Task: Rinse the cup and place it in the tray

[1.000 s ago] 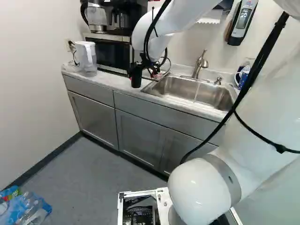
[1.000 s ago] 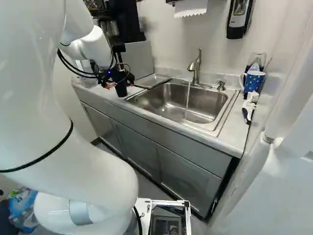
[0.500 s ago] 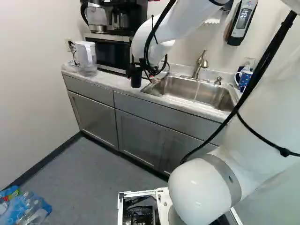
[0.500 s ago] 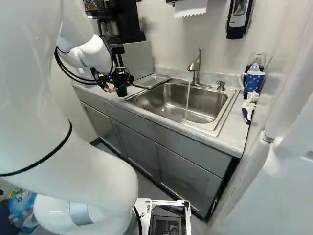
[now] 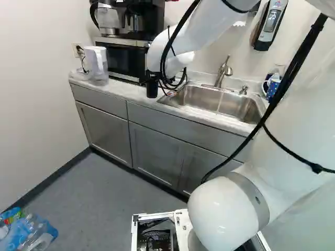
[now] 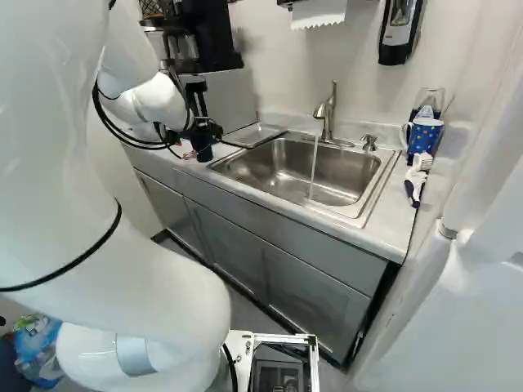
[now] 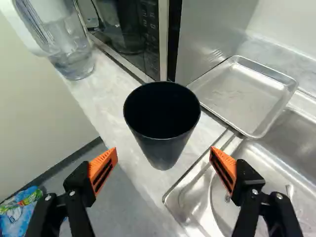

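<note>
In the right base view my gripper (image 6: 203,131) is at the counter's left part, close to the black cup (image 6: 202,150). The wrist view shows the gripper (image 7: 164,159) open, its orange pads wide apart with nothing held between them. Just ahead of the fingers the black cup (image 7: 163,143) stands upright on the counter, its dark mouth showing. A shallow metal tray (image 7: 242,91) lies beyond the cup, at the sink's edge. Water runs from the faucet (image 6: 326,110) into the sink (image 6: 282,170).
A water pitcher (image 7: 71,49) and a microwave (image 5: 125,60) stand on the counter beyond the cup. A blue patterned mug (image 6: 424,135) and a brush (image 6: 416,181) lie past the sink's far end. Wrapped bottles (image 5: 29,232) are on the floor.
The wrist has turned and my gripper has come lower beside the black cup, with its fingers still open. The cup and the base have not moved.
</note>
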`<state>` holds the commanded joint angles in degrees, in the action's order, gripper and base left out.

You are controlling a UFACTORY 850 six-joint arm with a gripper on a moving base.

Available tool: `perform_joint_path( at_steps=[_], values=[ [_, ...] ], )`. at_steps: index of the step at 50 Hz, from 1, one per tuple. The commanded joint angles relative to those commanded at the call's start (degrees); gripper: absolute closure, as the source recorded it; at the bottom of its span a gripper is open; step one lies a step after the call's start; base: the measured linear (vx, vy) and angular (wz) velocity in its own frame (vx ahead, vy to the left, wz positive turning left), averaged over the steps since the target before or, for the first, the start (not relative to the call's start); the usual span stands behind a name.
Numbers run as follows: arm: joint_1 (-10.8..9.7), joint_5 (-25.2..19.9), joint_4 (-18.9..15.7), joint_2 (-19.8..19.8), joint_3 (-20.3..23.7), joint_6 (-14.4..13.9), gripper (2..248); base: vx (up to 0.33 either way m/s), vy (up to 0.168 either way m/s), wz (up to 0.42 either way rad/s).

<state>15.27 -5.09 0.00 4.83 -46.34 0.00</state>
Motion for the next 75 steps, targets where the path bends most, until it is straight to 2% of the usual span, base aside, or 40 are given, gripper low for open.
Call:
perform_joint_path(
  at_steps=[52, 64, 75],
  values=[
    [0.62, -22.24, 0.00, -1.73, 5.07, 0.00, 3, 0.000, 0.000, 0.000],
    [0.81, -25.66, 0.00, -1.74, 6.55, 0.00, 3, 0.000, 0.000, 0.000],
    [0.92, -25.91, 0.00, -2.19, 7.53, 0.00, 3, 0.000, 0.000, 0.000]
  ],
)
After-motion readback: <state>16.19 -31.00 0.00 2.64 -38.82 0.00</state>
